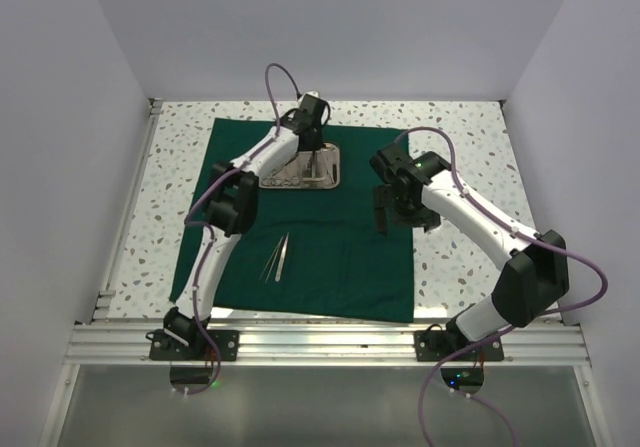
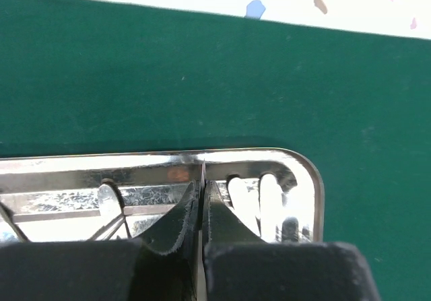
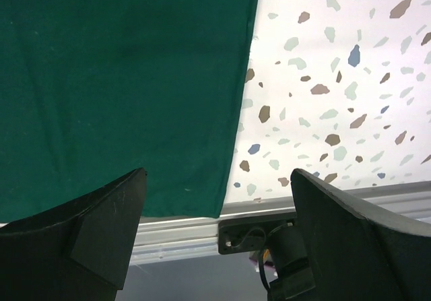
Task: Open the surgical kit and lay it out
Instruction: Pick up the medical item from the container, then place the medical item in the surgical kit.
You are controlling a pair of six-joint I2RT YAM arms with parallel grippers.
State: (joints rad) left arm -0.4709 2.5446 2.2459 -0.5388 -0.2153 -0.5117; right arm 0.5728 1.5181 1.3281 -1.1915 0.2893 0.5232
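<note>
The green cloth point(image 1: 340, 257) lies spread flat on the speckled table point(image 1: 460, 147). At its far middle the left gripper point(image 2: 200, 190) dips into the steel tray point(image 2: 303, 173), clenched among the instruments point(image 2: 259, 203); I cannot tell whether it pinches anything. Tweezers point(image 1: 278, 257) lie loose nearer. The right gripper point(image 3: 217, 180) hangs spread wide and empty over the cloth's right edge.

The cloth wrap point(image 1: 340, 257) is seen as matt, smooth green fabric, the tray point(image 2: 236, 158) as mirror-glossy polished metal, the tweezers point(image 1: 278, 257) as bright silver metal, and the surface point(image 3: 337, 79) as smooth, speckled, stone-like material.
</note>
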